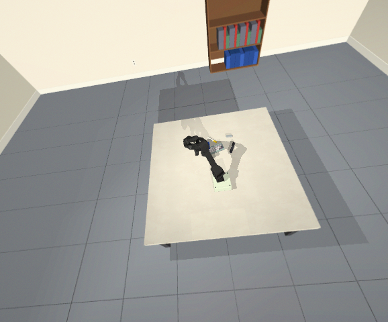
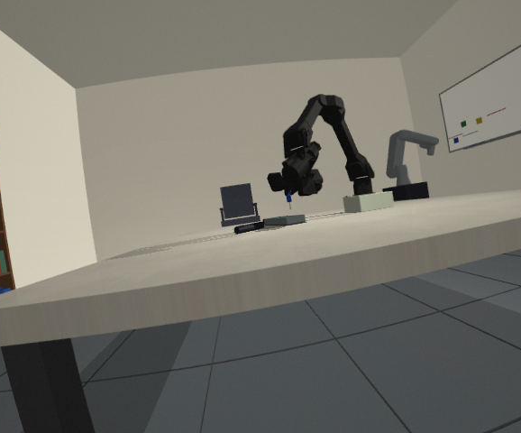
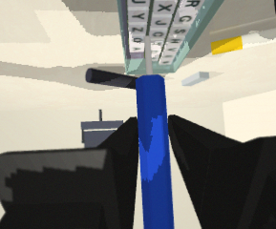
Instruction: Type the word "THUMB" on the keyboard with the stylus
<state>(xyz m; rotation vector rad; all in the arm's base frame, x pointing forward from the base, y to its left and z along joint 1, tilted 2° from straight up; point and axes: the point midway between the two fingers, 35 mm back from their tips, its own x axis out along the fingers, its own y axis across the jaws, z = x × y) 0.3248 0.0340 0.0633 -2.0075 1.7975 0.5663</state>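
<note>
Standing across the middle of it all is the pale table (image 1: 187,211) (image 2: 297,261), broad and flat, and it keeps everything I need within reach. My arm (image 1: 212,159) (image 2: 347,140) rises from a pale green base block (image 1: 222,188) (image 2: 368,202) and arches over, and I judge that bend is there so I can come down on the keys from above. Under me now, the keyboard (image 1: 217,148) (image 2: 284,219) (image 3: 175,67), small in its grey-green casing, lies on the table with its letters facing up, ready to be struck. Just beyond it rests a black rod (image 1: 231,147) (image 2: 249,227) (image 3: 111,79), off the keys, and on another side a yellow-and-white stick (image 1: 215,141) (image 3: 227,45), also out of the typing path. My end effector (image 2: 289,191) (image 3: 152,123) is closed on the blue stylus (image 1: 208,145) (image 2: 288,198) (image 3: 153,138), a finger pressing either side of the barrel, and that squeeze should stop it sliding when a key pushes back. And look at the thin grey tip (image 2: 290,205) (image 3: 149,57): it points down, clear of the barrel and above the keys, touching none. Which letter it's lined up with, I can't tell; I'd settle over the right one, then press straight and firm, since a slanted push might twist the stylus or catch a neighbour.
</note>
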